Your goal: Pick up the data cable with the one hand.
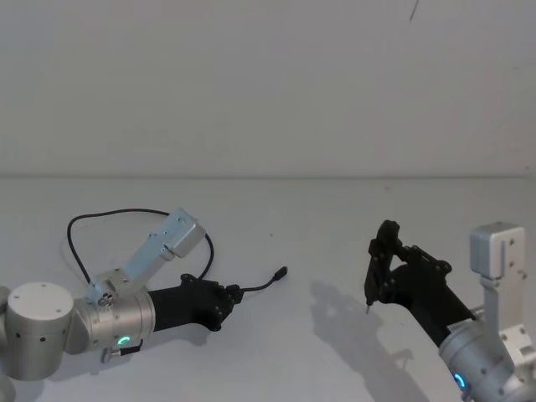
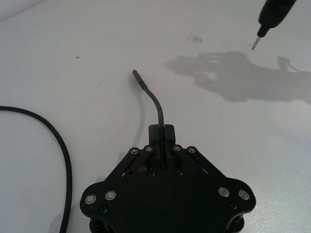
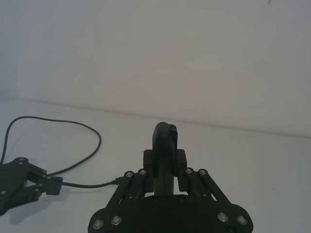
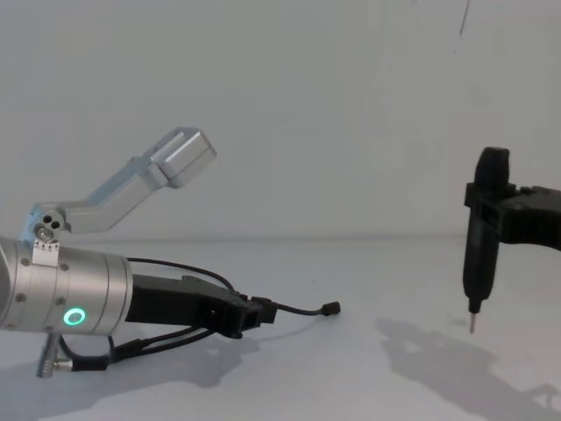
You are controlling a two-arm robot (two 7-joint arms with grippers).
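The data cable is a thin black cable lying in a loop on the white table, with its small plug pointing toward the middle. My left gripper, flat and black on a silver cylinder with a green ring, is shut on the cable near that end. In the left wrist view the cable sticks out from between the closed fingers and casts a shadow beside itself. From the chest view the left gripper is low over the table, with the cable reaching out to the right.
My right gripper hangs at the right, shut on a black pen-shaped tool with a metal tip pointing down, just above the table. The rest of the cable loop lies behind the left arm. A plain wall stands behind.
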